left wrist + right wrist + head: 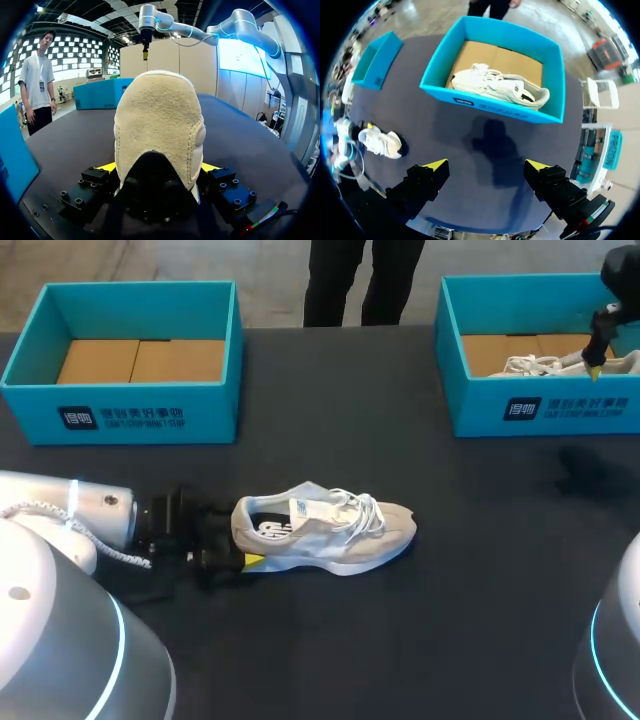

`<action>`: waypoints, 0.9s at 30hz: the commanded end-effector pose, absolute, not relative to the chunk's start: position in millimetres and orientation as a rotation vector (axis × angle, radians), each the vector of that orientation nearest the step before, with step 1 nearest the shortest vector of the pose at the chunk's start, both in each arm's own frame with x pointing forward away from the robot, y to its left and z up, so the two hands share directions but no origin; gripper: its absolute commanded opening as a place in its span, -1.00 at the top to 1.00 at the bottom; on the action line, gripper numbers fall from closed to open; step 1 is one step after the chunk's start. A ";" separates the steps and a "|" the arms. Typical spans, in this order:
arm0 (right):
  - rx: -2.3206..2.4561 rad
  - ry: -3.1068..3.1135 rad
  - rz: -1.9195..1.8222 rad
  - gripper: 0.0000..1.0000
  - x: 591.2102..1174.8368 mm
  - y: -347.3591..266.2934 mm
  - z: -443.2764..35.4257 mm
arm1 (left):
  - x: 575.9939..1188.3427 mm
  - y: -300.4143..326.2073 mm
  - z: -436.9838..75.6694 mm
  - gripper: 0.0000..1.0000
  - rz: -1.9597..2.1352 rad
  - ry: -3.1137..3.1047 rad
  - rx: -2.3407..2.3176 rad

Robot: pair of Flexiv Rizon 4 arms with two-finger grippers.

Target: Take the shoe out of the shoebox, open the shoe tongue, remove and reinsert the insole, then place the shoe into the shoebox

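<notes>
Left gripper [244, 545] clamps the shoe [330, 530] by its heel; right gripper [487, 167] gapes wide above the table, in front of the shoebox [490, 107] holding a 2nd shoe [495, 85].

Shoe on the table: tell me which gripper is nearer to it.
Left. The left gripper grips the shoe at its heel; the right gripper hangs open above the table in front of the right shoebox, far off.

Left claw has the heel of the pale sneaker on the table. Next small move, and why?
Probably bring the right claw down into the right shoebox, to the shoe there. The left claw grips the other shoe's heel on the black table, the tongue does not look pulled open yet, and the right claw hangs open above the table in front of the right teal cardboard shoebox, holding nothing.
</notes>
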State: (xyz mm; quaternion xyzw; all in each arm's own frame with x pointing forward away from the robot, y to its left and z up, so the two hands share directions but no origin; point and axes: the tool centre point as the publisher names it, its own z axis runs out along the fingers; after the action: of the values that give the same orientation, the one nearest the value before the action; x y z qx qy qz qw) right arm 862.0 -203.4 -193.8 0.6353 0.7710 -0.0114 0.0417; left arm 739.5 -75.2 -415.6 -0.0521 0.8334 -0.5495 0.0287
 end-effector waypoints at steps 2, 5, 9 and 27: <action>2.021 2.215 -0.083 -1.00 846.2 -170.2 -178.8 | 738.0 -75.1 -415.6 1.00 -1.695 2.567 -0.163; 2.059 2.153 -0.117 -1.00 843.9 -150.8 -176.3 | 738.0 -75.1 -415.6 1.00 -1.695 2.567 -0.163; 2.083 2.115 -0.166 -1.00 842.3 -124.9 -177.1 | 738.0 -75.1 -415.6 1.00 -1.695 2.567 -0.163; 2.134 2.021 -0.268 -1.00 813.0 -16.8 -187.8 | 738.0 -75.1 -415.6 1.00 -1.695 2.567 -0.163</action>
State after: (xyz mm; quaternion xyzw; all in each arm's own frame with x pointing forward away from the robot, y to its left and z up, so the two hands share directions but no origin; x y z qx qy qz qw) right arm 817.6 -35.5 -180.7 0.7223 0.6859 -0.0613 0.0635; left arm 739.2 -75.0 -415.3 -0.0521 0.8334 -0.5495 0.0287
